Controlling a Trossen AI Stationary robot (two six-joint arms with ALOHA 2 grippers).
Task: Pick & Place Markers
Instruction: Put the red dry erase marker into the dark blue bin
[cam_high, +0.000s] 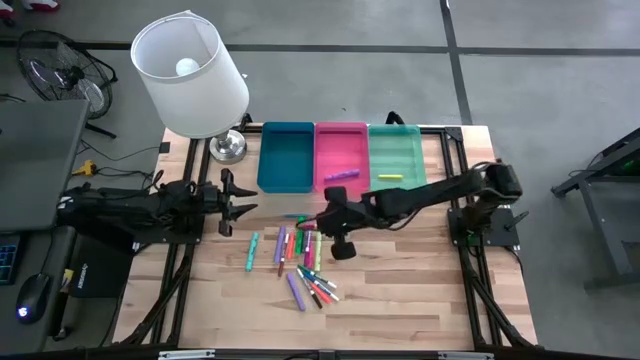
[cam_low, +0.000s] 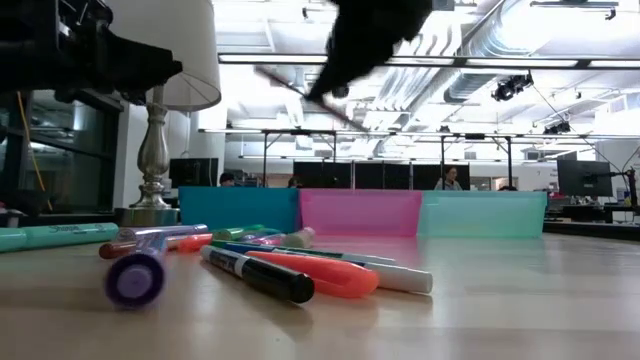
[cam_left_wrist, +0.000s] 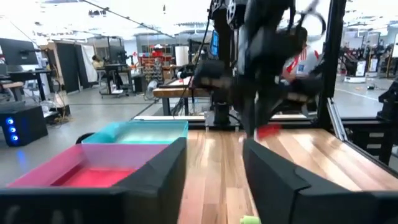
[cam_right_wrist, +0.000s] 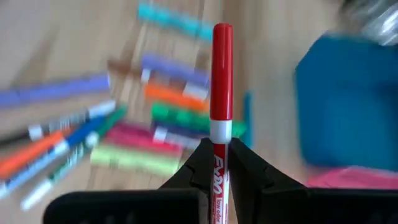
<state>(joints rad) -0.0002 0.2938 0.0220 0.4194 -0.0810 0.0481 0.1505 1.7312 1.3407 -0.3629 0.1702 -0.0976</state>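
Red marker is pinched near its middle in the right gripper's clenched fingers, lifted above the pile of markers on the desk. It looks light, stiff, smooth and likely to pivot. Left gripper waits beside the pile, fingers spread, empty. Trays lie beyond.

Red marker with white band; blue, pink, green trays.
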